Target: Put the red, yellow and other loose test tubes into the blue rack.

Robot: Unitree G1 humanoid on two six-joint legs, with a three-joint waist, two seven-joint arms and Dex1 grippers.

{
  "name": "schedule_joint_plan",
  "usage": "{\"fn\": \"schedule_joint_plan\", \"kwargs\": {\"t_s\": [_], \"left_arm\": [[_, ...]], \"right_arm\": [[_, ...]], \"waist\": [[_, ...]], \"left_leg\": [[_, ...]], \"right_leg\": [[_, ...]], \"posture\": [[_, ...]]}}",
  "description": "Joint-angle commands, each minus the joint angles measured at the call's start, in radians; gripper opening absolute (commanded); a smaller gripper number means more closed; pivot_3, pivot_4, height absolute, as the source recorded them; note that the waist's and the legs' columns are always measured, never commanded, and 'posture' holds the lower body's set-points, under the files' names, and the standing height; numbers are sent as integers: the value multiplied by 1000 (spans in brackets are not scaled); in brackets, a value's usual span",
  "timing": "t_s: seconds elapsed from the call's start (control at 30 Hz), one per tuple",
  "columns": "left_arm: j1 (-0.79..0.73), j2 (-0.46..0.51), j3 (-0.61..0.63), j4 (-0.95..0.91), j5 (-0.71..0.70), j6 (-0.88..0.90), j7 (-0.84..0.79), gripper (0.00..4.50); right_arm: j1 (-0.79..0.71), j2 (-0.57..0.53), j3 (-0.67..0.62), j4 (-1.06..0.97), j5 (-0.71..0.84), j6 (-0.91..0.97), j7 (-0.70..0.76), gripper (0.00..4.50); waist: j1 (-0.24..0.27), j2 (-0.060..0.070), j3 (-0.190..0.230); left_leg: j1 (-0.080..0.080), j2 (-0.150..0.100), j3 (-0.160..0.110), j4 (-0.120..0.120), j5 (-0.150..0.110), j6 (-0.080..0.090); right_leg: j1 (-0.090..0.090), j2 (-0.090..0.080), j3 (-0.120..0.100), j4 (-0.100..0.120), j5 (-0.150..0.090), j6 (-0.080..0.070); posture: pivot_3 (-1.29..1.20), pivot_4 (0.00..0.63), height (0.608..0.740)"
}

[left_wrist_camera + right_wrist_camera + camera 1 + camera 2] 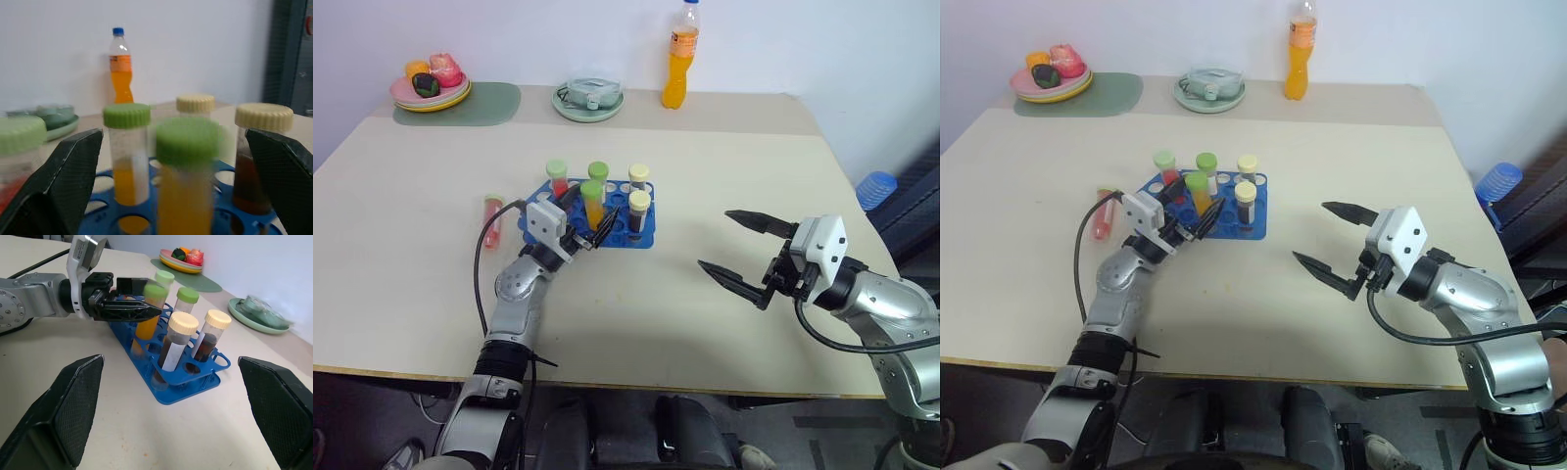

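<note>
Left eye view | blue rack (pixel 641 236): five tubes upright | red tube (pixel 492 221) on bench (pixel 724 176) | left fingers (pixel 593 231) spread around yellow tube (pixel 594 204), not gripping | right fingers (pixel 736 254) wide open, empty

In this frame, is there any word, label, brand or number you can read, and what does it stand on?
No text can be read in any view.
The orange drink bottle: an orange label band near its neck, its print too small and blurred to read.
The tubes in the blue rack: white strips on the dark brown tubes, no writing legible.
</note>
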Motion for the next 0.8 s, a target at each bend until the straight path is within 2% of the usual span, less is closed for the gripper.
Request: {"fn": "schedule_joint_plan", "kwargs": {"t_s": [0.03, 0.23, 0.37, 0.43, 0.5, 0.57, 0.63, 0.73, 0.77, 0.8], "left_arm": [[22, 10, 22, -96, -2, -15, 7, 4465], [35, 52, 76, -225, -24, 53, 49, 4465], [-45, 115, 242, -290, -136, 267, 214, 4465], [-98, 136, 321, -264, -169, 398, 349, 4465], [-156, 169, 359, -228, -110, 565, 524, 4465], [-221, 202, 397, -179, -121, 771, 647, 4465], [-273, 218, 435, -158, -185, 908, 670, 4465], [-334, 240, 449, -170, -188, 1088, 740, 4465], [-377, 247, 463, -141, -195, 1228, 788, 4465], [-405, 251, 466, -126, -202, 1296, 801, 4465]], "right_arm": [[-17, 12, 4, 4, -2, -27, 0, 4500], [-25, 24, 25, 19, -6, -42, 6, 4500], [-45, 34, 47, 53, -9, -56, 19, 4500], [-53, 39, 57, 65, -10, -63, 28, 4500], [-62, 43, 66, 76, -12, -69, 35, 4500], [-74, 48, 76, 88, -15, -75, 42, 4500], [-84, 53, 84, 100, -20, -81, 48, 4500], [-93, 58, 93, 111, -21, -86, 52, 4500], [-94, 60, 98, 112, -22, -88, 53, 4500], [-95, 63, 101, 113, -23, -90, 53, 4500]], "waist": [[0, 0, 0], [0, 0, 0], [-3, 0, 0], [-3, 0, 0], [-2, 0, 0], [-1, 0, 0], [1, -1, 0], [2, -3, 2], [2, -3, 1], [2, -3, 2]], "left_leg": [[0, 0, 0, 0, 0, 0], [0, 0, 0, 0, 0, 0], [0, 1, 0, 0, 0, 0], [1, 1, -1, 0, 0, 0], [1, 1, 0, 0, 0, 0], [1, 0, 0, 0, 0, 0], [1, 0, -1, 0, 1, -1], [0, 0, 0, 0, 3, -5], [0, 0, 0, 0, 3, -5], [0, 0, 0, 0, 3, -6]], "right_leg": [[0, 0, 0, 0, 0, 0], [0, 0, 0, 0, 0, 0], [0, 0, 0, 0, 0, 0], [0, 0, 0, 1, 0, 0], [0, 0, 0, 1, 0, 0], [1, 0, 0, 1, 0, 0], [1, 0, 0, 1, 0, 0], [1, 0, 0, 0, 0, 0], [1, 0, 0, 0, 0, 0], [1, 0, -1, 0, 0, 0]], "posture": [[0, 150, 740], [0, 150, 740], [0, 150, 740], [0, 150, 740], [0, 150, 740], [0, 150, 740], [0, 150, 740], [0, 150, 740], [0, 150, 740], [0, 150, 740]]}}
